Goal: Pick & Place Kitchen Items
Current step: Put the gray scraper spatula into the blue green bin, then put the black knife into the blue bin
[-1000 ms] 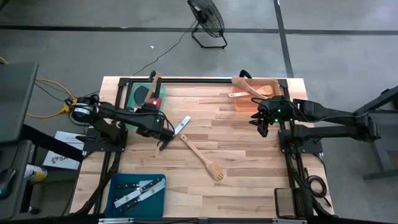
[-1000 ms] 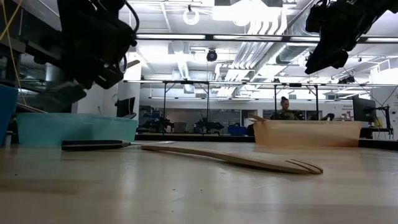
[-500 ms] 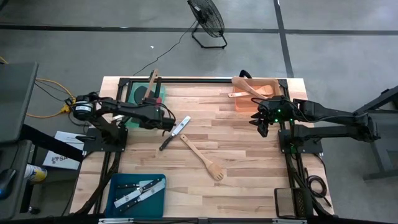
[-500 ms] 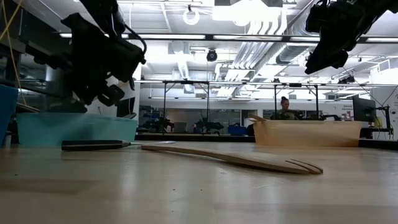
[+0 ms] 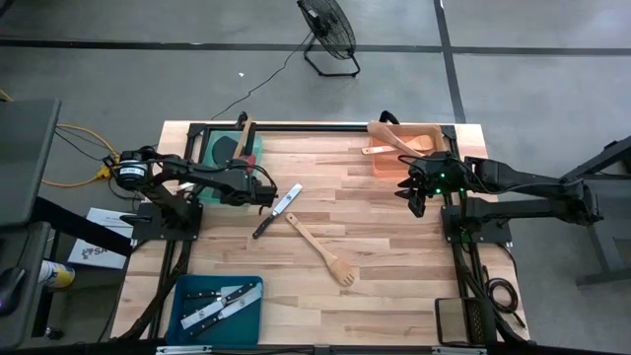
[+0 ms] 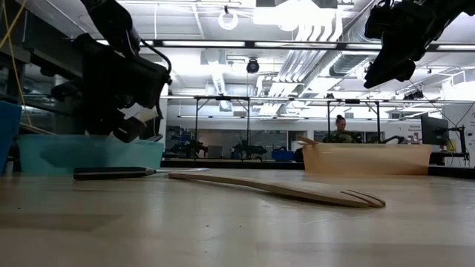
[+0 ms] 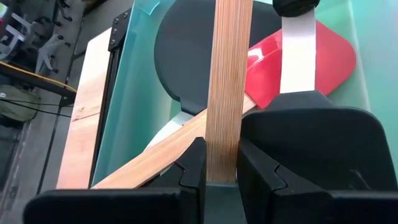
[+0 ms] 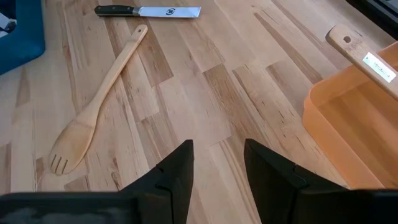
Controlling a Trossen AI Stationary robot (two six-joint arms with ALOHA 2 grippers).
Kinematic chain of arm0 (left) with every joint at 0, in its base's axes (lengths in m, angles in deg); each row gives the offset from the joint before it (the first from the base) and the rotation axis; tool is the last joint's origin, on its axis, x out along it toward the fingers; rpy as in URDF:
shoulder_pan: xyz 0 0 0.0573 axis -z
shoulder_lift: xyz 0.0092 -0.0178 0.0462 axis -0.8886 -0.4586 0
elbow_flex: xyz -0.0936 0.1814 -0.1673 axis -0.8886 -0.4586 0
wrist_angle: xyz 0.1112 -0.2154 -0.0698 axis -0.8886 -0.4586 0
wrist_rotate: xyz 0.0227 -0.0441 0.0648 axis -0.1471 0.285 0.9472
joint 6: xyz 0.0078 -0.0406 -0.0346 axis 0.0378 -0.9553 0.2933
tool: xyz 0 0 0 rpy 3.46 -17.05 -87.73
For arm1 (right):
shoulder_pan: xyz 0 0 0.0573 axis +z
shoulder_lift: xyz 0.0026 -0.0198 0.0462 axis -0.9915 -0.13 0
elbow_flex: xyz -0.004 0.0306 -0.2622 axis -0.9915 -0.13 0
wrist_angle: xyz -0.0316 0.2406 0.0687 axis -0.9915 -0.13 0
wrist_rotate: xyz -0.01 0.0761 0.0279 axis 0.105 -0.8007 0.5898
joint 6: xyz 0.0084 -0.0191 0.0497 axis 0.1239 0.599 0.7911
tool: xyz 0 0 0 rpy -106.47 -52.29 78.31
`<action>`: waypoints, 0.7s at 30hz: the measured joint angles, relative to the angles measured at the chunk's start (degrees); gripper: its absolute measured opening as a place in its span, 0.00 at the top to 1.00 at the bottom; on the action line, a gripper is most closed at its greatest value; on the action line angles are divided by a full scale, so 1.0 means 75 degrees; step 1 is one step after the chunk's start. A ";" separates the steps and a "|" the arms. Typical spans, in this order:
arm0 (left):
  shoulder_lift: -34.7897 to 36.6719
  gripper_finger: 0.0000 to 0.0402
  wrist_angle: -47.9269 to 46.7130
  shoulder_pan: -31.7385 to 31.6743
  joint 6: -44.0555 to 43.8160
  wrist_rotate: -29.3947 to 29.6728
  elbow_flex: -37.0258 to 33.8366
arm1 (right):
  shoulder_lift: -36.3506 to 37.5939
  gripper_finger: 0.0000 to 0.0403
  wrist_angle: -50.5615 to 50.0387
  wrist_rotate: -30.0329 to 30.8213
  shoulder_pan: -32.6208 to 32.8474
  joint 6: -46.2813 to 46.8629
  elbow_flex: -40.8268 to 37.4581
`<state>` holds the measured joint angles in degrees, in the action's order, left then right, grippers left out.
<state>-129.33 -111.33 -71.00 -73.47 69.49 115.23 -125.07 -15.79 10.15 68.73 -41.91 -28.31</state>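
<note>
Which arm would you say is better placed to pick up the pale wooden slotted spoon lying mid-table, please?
Right, probably. The right end effector hangs empty and open, and its wrist view shows the pale wooden slotted spoon. The left end effector is shut on a wooden handle over the green tray.

A steel knife (image 5: 276,211) with a black handle is lying flat near the middle of the table, blade pointing away toward the far edge. Just beside it, a pale wooden slotted turner (image 5: 320,249) is resting diagonally, its slotted head toward the near side. More black-handled knives (image 5: 221,301) are lying together in the blue tray at the near left corner. Wooden spoons (image 5: 399,143) are sitting in and across the orange tray at the far right. In the teal tray, a wooden-handled utensil (image 7: 227,87) is lying over a black spatula head (image 7: 185,68) and a red spatula head (image 7: 323,62).
</note>
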 joint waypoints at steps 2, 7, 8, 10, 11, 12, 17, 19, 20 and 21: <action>0.0000 0.86 -0.0011 0.0000 0.0015 -0.0028 -0.0002 | 0.0000 0.67 -0.0001 0.0000 0.0000 -0.0001 0.0000; 0.0000 0.75 0.0013 0.0000 0.0021 -0.0202 -0.0004 | -0.0003 0.67 0.0000 0.0000 0.0000 0.0001 0.0000; -0.0005 0.73 0.0010 0.0006 0.0017 -0.0259 -0.0014 | 0.0000 0.67 0.0000 0.0000 -0.0001 0.0001 0.0000; -0.0006 0.72 -0.0006 0.0009 0.0024 -0.0302 -0.0016 | -0.0002 0.67 -0.0002 0.0000 -0.0001 0.0000 0.0000; -0.0006 0.71 -0.0008 0.0009 0.0027 -0.0321 -0.0016 | -0.0001 0.67 0.0000 0.0000 0.0000 0.0001 0.0000; -0.0006 0.71 0.0001 0.0009 0.0024 -0.0340 -0.0016 | -0.0003 0.67 -0.0001 0.0000 -0.0002 0.0001 0.0000; 0.0001 0.70 0.0083 0.0006 0.0440 -0.0658 0.0054 | -0.0003 0.67 -0.0003 0.0000 -0.0002 0.0001 0.0000; 0.0061 0.70 0.0098 0.0006 0.0739 -0.0782 0.0171 | -0.0003 0.67 -0.0003 0.0000 -0.0001 0.0001 0.0000; 0.0085 0.70 0.0105 0.0006 0.0820 -0.0791 0.0239 | -0.0003 0.67 -0.0003 -0.0001 -0.0003 0.0001 0.0000; 0.0141 0.70 0.0104 0.0008 0.0903 -0.0791 0.0302 | -0.0003 0.67 -0.0003 -0.0003 0.0000 0.0001 0.0000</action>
<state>-128.28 -110.54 -70.93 -66.70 63.56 117.49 -125.09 -15.81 10.13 68.73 -41.91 -28.31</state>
